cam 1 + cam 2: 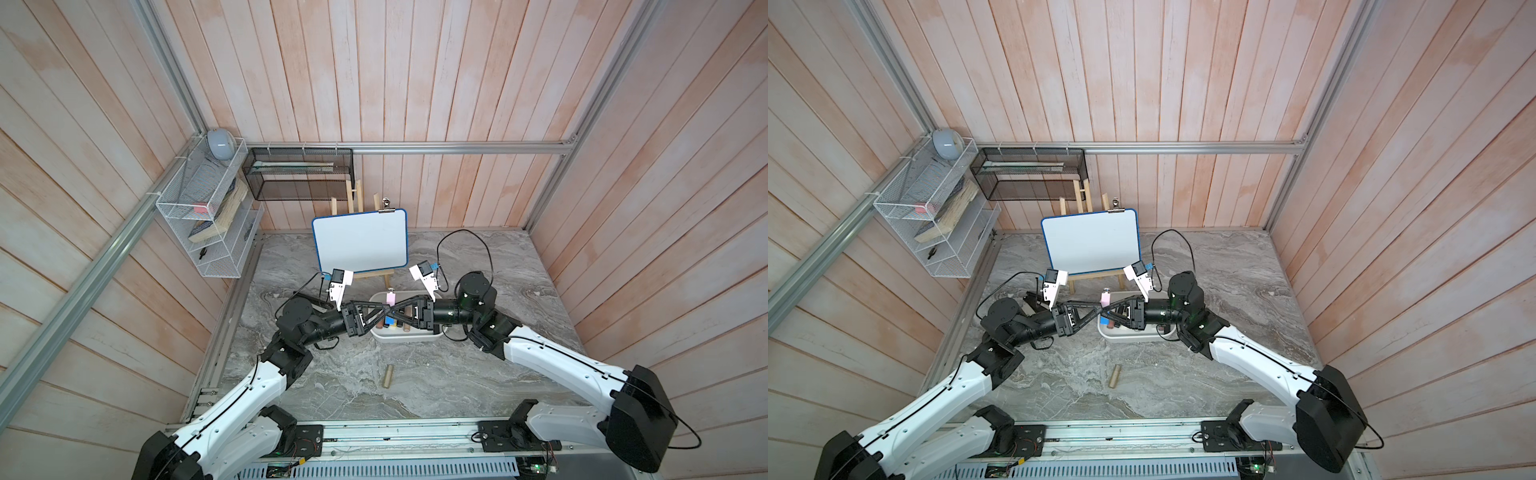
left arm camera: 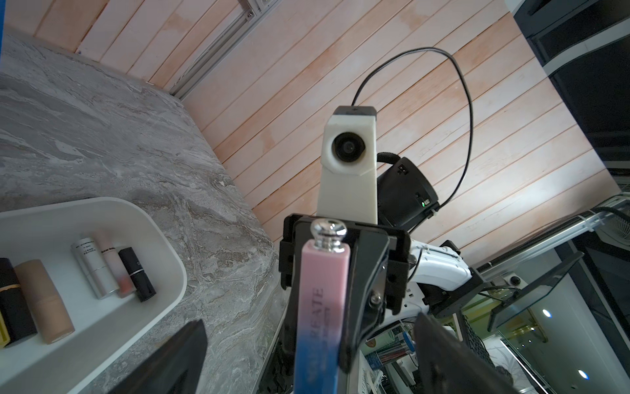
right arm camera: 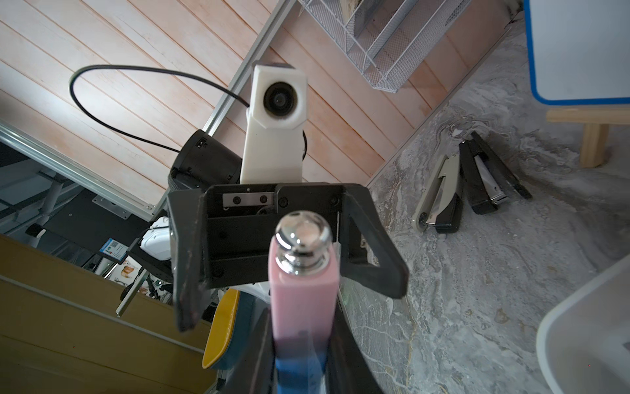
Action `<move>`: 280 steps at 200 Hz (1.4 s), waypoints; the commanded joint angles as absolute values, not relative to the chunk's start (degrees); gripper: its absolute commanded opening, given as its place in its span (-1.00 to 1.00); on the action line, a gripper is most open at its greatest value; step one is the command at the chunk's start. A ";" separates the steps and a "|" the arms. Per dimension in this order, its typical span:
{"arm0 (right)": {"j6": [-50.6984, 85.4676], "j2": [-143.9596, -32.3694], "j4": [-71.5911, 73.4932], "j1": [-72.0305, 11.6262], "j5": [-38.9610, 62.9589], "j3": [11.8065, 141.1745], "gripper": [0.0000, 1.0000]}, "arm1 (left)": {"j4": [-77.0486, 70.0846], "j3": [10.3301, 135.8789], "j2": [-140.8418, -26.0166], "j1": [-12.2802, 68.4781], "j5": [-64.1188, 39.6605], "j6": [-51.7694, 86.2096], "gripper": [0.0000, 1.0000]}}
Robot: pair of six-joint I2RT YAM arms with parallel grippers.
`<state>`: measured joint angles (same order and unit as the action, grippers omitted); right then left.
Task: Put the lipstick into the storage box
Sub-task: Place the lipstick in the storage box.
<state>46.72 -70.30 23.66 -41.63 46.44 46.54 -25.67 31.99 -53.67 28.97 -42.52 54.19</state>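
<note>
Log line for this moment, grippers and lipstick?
left gripper: open, clear of lipstick | right gripper: shut on lipstick | lipstick: held above storage box, not inside

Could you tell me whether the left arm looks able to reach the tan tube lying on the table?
Likely yes: the left gripper is open, gripping nothing, and the tan tube lies alone on the table, nearer the robot than the box, with nothing over it.

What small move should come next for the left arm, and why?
Probably draw the left gripper straight back: its jaws stand open on both sides of the lipstick, which the right gripper clamps well above the storage box, so retreating clears the way.
</note>
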 commanded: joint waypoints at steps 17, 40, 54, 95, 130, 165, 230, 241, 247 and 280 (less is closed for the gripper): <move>43.87 -66.46 15.36 -37.84 40.66 45.98 -0.71 | -20.11 33.71 -49.95 27.60 -40.44 50.70 0.99; 41.23 -65.29 6.01 -36.36 34.62 47.72 -0.71 | -14.66 33.60 -47.46 27.06 -38.38 48.61 0.99; 39.52 -64.92 -0.27 -36.21 29.29 49.08 -0.71 | -9.05 34.02 -46.30 26.98 -36.01 46.56 0.99; 37.05 -65.96 -14.33 -36.13 16.59 52.29 -0.71 | 3.29 34.36 -43.98 27.03 -31.65 44.06 0.99; 33.20 -70.78 -21.15 -36.12 9.80 54.83 -0.71 | 12.58 33.80 -44.14 27.00 -27.16 41.55 0.99; 29.45 -78.65 -23.36 -35.96 6.57 57.09 -0.71 | 14.87 31.70 -45.67 27.46 -24.35 40.17 0.99; 25.40 -90.91 -22.06 -35.46 5.27 60.48 -0.70 | 21.21 33.08 -49.86 35.54 -11.46 37.12 0.99; 24.93 -92.66 -22.06 -35.22 5.25 61.29 -0.70 | 22.23 33.82 -51.79 37.14 -9.39 36.59 0.99; 24.78 -93.54 -22.06 -35.16 5.31 61.72 -0.70 | 22.60 34.22 -52.70 37.78 -8.31 36.35 0.99; 24.01 -97.23 -21.51 -34.91 5.65 63.23 -0.69 | 23.27 35.39 -57.45 42.90 -3.08 35.24 0.99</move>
